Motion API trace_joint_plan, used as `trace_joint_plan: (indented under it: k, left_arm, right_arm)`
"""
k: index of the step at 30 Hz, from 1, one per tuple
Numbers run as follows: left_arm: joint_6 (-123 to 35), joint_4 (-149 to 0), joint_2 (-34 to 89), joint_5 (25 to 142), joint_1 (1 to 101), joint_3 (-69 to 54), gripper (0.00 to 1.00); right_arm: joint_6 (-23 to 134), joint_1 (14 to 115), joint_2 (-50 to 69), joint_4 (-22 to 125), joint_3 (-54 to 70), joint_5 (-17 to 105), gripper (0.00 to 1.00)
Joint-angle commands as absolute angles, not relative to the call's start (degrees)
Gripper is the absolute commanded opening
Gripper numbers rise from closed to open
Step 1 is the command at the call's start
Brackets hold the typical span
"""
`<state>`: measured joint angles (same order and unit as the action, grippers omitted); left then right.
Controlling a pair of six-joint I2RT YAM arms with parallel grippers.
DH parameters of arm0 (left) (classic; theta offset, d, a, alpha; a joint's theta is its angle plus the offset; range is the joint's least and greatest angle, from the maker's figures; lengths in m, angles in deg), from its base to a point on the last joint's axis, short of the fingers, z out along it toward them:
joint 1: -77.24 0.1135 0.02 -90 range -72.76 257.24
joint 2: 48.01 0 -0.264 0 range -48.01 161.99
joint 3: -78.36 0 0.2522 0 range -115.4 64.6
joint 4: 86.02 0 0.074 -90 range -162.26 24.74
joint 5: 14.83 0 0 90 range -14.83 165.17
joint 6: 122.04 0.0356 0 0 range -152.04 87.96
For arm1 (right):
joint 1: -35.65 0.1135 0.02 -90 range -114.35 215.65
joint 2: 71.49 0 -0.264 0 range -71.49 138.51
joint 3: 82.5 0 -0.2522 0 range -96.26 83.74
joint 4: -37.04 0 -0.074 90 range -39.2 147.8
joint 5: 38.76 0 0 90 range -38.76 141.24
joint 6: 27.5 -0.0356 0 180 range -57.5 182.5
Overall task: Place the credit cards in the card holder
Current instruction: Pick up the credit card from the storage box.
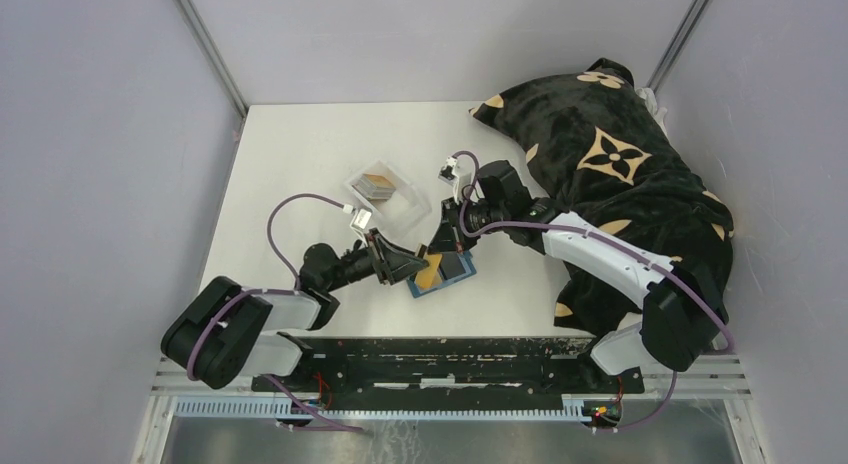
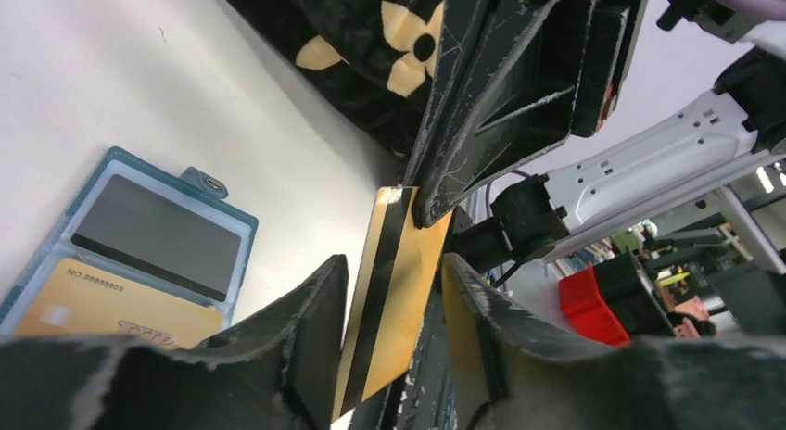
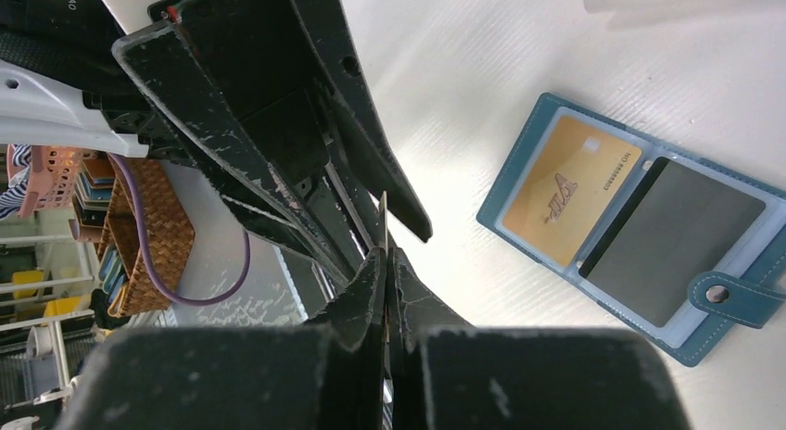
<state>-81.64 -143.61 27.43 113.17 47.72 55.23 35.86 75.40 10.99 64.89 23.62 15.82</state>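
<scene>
Card (image 2: 408, 245), lower end hidden between left pincer (image 2: 394, 268) fingers

One wallet (image 3: 755, 300), open, holding two: gold card (image 3: 570, 184) and grey card (image 3: 677, 245). A third card (image 2: 408, 282), striped, held aloft. One tray (image 1: 407, 210), stack (image 1: 377, 184) in it uncounted; one cushion (image 1: 610, 154).

Upper right, a black cushion (image 1: 610, 174) with tan flower prints slumps across the white table (image 1: 290, 164). Just left of centre sits a clear plastic tray (image 1: 408, 210).
</scene>
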Motion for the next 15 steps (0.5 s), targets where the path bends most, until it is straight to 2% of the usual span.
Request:
trace_joint_plan:
  k: [1,4,7,10,15]
  left_arm:
    - [-80.2,-150.4,29.9,117.2,47.4,53.4,0.41]
    - [-81.0,-152.3,32.0,118.4,47.4,53.3,0.25]
    - [-81.9,-154.4,33.9,118.9,47.4,53.2,0.19]
    - [-82.4,-155.7,35.5,119.4,47.4,53.1,0.05]
    - [-82.9,-157.2,37.0,116.5,47.4,54.8,0.03]
  right_arm:
    - [34.8,74.7,12.3,61.0,23.5,12.6,0.01]
    - [34.2,74.0,12.6,60.1,23.7,12.2,0.01]
    - [33.9,73.5,12.7,59.9,23.7,12.0,0.01]
    - [34.0,73.1,12.8,59.9,23.7,12.0,0.01]
    - [34.0,72.8,13.6,59.3,23.6,11.8,0.01]
